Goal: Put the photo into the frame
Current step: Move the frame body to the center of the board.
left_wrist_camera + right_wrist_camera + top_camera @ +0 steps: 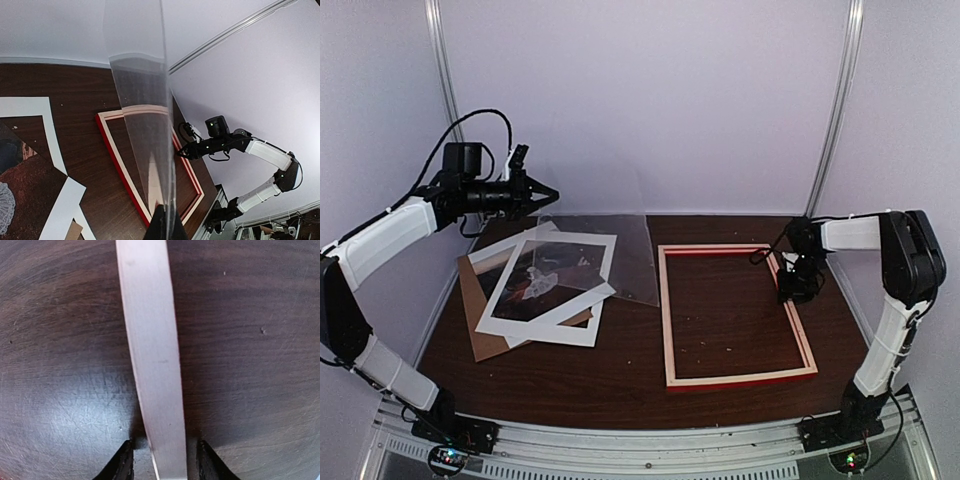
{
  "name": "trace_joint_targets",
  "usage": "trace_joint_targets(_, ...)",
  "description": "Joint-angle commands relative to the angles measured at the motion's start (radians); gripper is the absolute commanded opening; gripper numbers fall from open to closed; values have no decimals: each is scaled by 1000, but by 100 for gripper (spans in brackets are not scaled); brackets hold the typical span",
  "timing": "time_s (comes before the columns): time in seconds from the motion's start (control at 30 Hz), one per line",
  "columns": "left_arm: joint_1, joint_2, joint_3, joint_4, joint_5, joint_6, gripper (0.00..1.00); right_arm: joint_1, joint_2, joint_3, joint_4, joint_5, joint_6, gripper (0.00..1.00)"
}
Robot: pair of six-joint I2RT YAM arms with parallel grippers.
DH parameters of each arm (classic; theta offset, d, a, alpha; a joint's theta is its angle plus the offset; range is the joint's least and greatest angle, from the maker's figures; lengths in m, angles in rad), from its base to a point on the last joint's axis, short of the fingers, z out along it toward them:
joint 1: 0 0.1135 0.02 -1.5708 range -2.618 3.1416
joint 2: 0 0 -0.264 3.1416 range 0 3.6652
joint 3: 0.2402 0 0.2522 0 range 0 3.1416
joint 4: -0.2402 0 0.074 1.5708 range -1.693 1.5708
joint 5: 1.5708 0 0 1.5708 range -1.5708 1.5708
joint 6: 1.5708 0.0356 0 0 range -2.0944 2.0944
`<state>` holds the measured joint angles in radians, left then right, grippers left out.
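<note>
L hand clamps clear sheet; R hand astride frame right rail, not gripping yet. Next prob: pinch rail.

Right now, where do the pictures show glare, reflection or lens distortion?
Top external: evenly lit, the clear sheet is almost invisible. Left wrist: the clear sheet, seen nearly edge-on, looks grey and streaky, and dims the frame behind it. Right wrist: a pale glare patch lies on the table, and the frame's straight strip looks bowed.

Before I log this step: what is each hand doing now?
The left hand is closed on the clear sheet.
The right hand is open, straddling the frame.
</note>
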<state>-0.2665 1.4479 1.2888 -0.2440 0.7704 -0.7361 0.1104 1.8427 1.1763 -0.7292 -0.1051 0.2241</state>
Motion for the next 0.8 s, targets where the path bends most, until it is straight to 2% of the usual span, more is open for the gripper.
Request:
trace_joint_targets(0.0,-11,13,1,86,7,-15,0,-3,-34,-41,56,-49,35,40)
trace_joint_targets(0.3,-15,23,5,89,-9,-18,0,57,-70,-114,126,-55,113,28)
trace_joint_targets(0.5,-27,22,3,90,-24,-15,0,142,-79,-137,150,-35,176,25)
trace_joint_targets(0.67,-46,20,5,94,-32,-17,0,225,-86,-171,218,-32,272,26)
trace_joint_targets(0.77,-65,19,0,99,-41,-19,0,266,-90,-197,278,-57,337,34)
